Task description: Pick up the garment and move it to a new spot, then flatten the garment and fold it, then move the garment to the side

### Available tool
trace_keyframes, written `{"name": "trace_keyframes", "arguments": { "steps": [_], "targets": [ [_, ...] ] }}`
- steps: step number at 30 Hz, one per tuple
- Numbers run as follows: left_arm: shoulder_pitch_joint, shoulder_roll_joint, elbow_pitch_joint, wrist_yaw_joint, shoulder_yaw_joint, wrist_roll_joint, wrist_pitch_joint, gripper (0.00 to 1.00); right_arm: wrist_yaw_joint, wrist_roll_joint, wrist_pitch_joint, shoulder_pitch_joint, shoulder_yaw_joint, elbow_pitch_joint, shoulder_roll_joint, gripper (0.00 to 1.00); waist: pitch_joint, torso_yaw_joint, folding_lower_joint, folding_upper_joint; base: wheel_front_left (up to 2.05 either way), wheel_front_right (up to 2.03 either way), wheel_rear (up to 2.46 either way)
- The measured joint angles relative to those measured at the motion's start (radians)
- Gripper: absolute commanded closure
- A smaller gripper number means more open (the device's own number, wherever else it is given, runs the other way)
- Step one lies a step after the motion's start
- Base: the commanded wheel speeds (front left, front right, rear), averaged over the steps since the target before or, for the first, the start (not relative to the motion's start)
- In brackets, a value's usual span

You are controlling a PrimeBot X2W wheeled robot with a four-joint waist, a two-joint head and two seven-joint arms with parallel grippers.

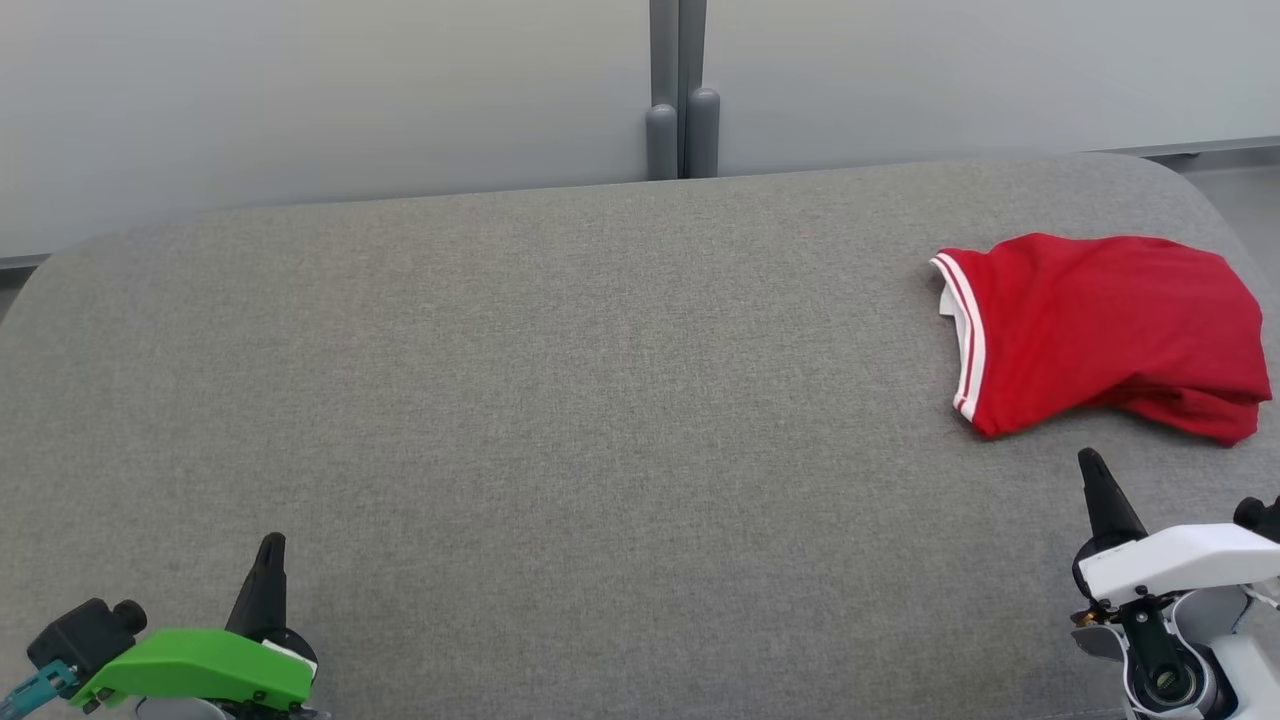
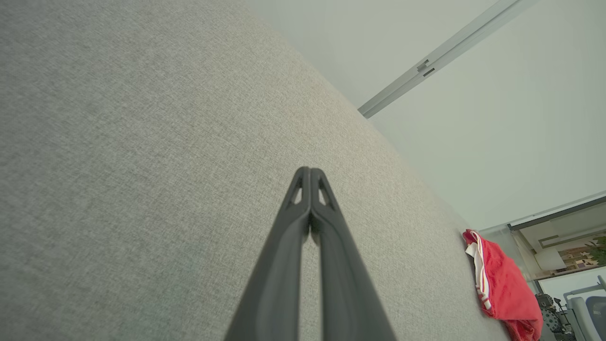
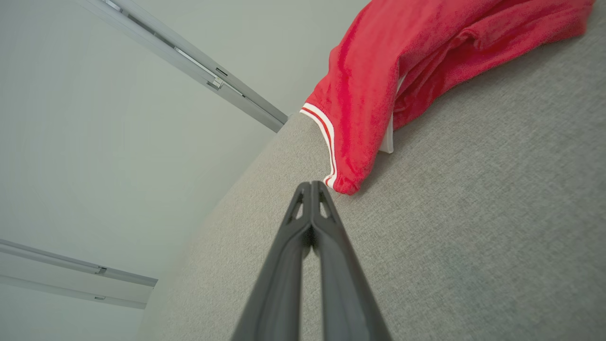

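Observation:
The garment (image 1: 1100,330) is red with a white-striped hem and lies folded in a loose bundle at the far right of the grey padded table (image 1: 560,400). It also shows at the lower right of the left wrist view as the garment (image 2: 504,284) and at the top of the right wrist view as the garment (image 3: 402,71). My right gripper (image 1: 1090,462) is shut and empty, a short way in front of the garment's near edge. In its own view the right gripper (image 3: 311,183) points just short of the striped hem. My left gripper (image 1: 272,540) is shut and empty at the lower left, far from the garment, with its tips (image 2: 310,169) over bare fabric.
A pale wall with a grey post (image 1: 680,100) stands behind the table. The table's rounded right corner (image 1: 1190,180) lies close behind the garment. Bare grey fabric spans the middle and left of the table.

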Motion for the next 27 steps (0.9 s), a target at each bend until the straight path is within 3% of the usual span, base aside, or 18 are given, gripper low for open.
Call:
{"name": "trace_keyframes", "arguments": {
  "steps": [27],
  "targets": [
    [-0.038,-0.045,0.029,-0.066,0.079,-0.276,0.080,1.00,0.062,0.296,0.088,-0.036,-0.108,0.003,0.067,1.00,-0.004,-0.020,0.0000,0.0000,0.00,0.00,0.00]
  ]
}}
